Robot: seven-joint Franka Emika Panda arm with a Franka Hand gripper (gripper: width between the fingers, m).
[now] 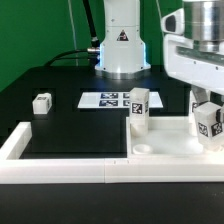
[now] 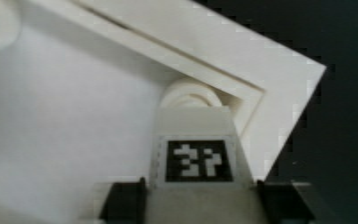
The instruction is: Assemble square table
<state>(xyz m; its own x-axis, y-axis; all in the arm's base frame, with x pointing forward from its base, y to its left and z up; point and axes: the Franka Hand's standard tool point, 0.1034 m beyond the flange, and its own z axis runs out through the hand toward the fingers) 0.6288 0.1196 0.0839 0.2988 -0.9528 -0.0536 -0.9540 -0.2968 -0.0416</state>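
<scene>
The white square table top (image 1: pixel 170 147) lies at the exterior view's right, against the border rail. One tagged white leg (image 1: pixel 138 108) stands upright at its far-left corner. My gripper (image 1: pixel 208 124) is shut on a second tagged leg (image 1: pixel 209 118) and holds it upright over the top's right side. In the wrist view this leg (image 2: pixel 197 150) sits between my two dark fingers (image 2: pixel 126 200), with my gripper (image 2: pixel 202 203) just above a round corner socket (image 2: pixel 197 97) of the table top (image 2: pixel 69 110). A third leg block (image 1: pixel 41 102) lies on the black table at the left.
The marker board (image 1: pixel 108 100) lies flat in the middle, in front of the robot base (image 1: pixel 122 45). The long white border rail (image 1: pixel 60 172) runs along the front and up the left side. A green backdrop stands behind.
</scene>
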